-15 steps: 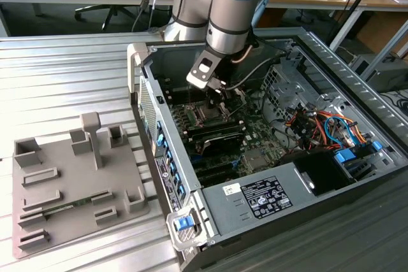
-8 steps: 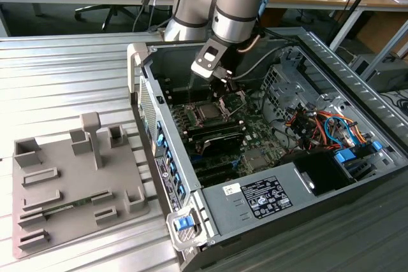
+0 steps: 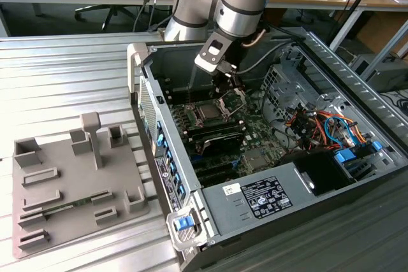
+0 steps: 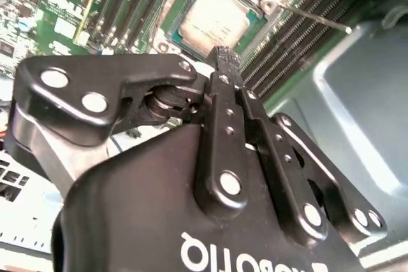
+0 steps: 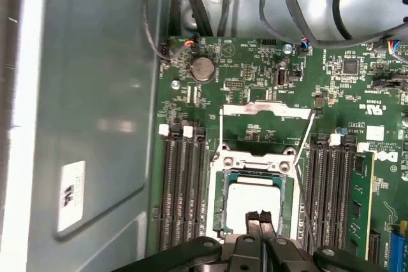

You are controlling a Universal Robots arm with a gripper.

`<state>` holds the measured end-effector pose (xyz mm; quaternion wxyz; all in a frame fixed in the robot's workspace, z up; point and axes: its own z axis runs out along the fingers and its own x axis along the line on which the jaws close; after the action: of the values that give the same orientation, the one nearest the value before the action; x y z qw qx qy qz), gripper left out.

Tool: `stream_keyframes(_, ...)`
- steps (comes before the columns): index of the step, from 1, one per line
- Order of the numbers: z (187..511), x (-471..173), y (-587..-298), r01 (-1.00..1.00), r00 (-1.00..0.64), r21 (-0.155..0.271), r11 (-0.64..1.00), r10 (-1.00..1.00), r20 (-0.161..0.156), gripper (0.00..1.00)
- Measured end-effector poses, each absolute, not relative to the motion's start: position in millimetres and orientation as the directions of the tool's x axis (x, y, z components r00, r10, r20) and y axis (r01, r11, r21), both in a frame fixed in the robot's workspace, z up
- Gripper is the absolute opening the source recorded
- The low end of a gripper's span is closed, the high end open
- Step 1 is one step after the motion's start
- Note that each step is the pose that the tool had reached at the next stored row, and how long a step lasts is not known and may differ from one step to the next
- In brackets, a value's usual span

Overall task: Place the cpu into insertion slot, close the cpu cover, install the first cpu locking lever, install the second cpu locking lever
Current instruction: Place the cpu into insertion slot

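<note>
Your black metal claw (image 5: 260, 216) is pressed together, fingertips meeting with nothing between them, hanging low over the board inside the open grey steel computer case (image 5: 95, 93).

The cpu (image 5: 252, 199), a small flat square chip with a dull silver-grey top, lies flat right under the claw's tips, seated in the insertion slot (image 5: 255, 157), the square socket with a silver metal rim. You can't tell whether the tips touch the chip.

The cpu cover (image 5: 268, 109), a thin silver metal frame, stands swung up off the socket, just beyond the claw's tips, so the chip's top is bare.

Two thin bright wire locking levers (image 5: 307, 138) stick up free, one on each flank of the socket, near the claw.

Long narrow black memory slots (image 5: 182, 189) run in rows on both flanks of the claw, close to the socket rim, leaving tight room sideways.

The smooth grey case wall sits well off to one flank. Dark cables (image 5: 306, 4) loop past the cover, beyond the green circuit board (image 5: 255, 68).

In the second wrist view the claw (image 4: 224, 55) points at the chip's (image 4: 210, 17) near edge.
</note>
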<state>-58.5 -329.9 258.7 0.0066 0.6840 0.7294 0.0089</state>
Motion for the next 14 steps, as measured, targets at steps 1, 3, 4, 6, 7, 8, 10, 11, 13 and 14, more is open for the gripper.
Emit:
stream_keyframes(1,259,-58,-331,0.998,-0.064,0.024,0.064,0.997,0.033,0.11)
stream_keyframes(3,260,-58,-333,0.998,-0.064,0.026,0.063,0.996,0.06,0.11)
stream_keyframes(4,261,-58,-335,0.998,-0.064,0.026,0.063,0.996,0.063,0.11)
stream_keyframes(6,262,-58,-338,0.998,-0.064,0.026,0.063,0.996,0.063,0.11)
stream_keyframes(7,262,-58,-341,0.998,-0.064,0.026,0.063,0.996,0.063,0.11)
stream_keyframes(8,262,-58,-343,0.998,-0.064,0.026,0.063,0.996,0.063,0.11)
stream_keyframes(10,262,-58,-351,0.998,-0.064,0.026,0.063,0.996,0.065,0.11)
stream_keyframes(11,262,-59,-351,0.998,-0.064,0.026,0.063,0.996,0.065,0.11)
stream_keyframes(13,262,-58,-351,0.998,-0.064,0.026,0.063,0.996,0.065,0.11)
stream_keyframes(14,262,-58,-351,0.998,-0.064,0.026,0.063,0.996,0.065,0.11)
